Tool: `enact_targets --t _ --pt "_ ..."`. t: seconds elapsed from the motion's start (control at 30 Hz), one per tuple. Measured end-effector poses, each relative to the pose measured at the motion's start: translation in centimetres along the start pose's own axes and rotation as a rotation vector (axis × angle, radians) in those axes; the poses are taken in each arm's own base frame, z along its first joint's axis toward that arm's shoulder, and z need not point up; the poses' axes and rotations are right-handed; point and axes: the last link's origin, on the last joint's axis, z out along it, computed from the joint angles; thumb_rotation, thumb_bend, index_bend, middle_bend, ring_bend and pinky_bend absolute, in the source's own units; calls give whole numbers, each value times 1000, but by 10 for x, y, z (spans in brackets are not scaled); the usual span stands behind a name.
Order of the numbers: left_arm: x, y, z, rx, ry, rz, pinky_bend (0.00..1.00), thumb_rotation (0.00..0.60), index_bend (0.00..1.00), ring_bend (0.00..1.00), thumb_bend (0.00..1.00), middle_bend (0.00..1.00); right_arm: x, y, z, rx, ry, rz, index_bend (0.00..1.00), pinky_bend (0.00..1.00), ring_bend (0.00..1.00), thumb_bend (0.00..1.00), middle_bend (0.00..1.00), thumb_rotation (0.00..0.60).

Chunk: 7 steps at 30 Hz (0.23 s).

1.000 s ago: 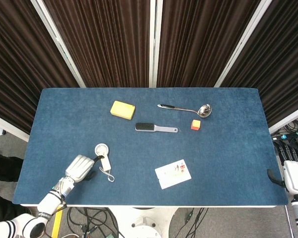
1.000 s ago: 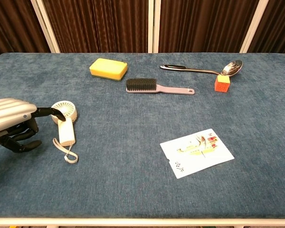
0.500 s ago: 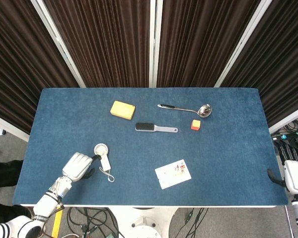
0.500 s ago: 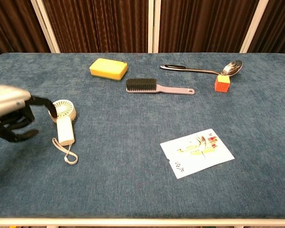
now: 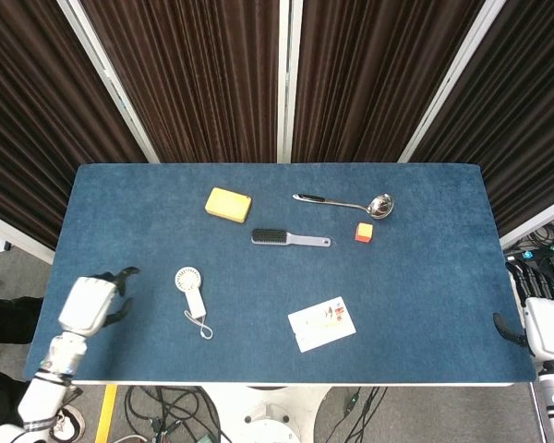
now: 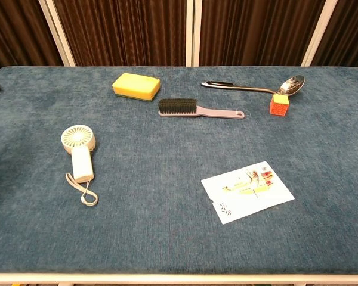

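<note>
- One small white handheld fan (image 5: 190, 289) lies flat on the blue tabletop (image 5: 425, 277), its wrist strap trailing, just right of the left hand (image 5: 90, 302) and not touching it.
- Left hand hovers over the tabletop's left edge, fingers spread, holding nothing.
- Right hand (image 5: 535, 323) sits off the tabletop's right edge; its fingers are spread open, holding nothing.
- Farther from the left hand: yellow sponge (image 5: 228, 204), brush (image 5: 289, 239), printed card (image 5: 322, 323), ladle (image 5: 346, 202), orange cube (image 5: 364, 232).

Both views were evenly and brightly lit from overhead; shadows on the desk (image 6: 322, 119) were faint, focus was sharp, and the curtains stayed dark.
</note>
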Motion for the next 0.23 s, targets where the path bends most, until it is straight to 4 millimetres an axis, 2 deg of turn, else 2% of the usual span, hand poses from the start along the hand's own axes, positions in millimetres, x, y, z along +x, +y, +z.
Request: enact_targets --t 0.23 --pt "6 -36 -25 109 39 -27 262 600 206 79 157 189 3 1 -3 -3 20 -14 0 0 0 280 0 600"
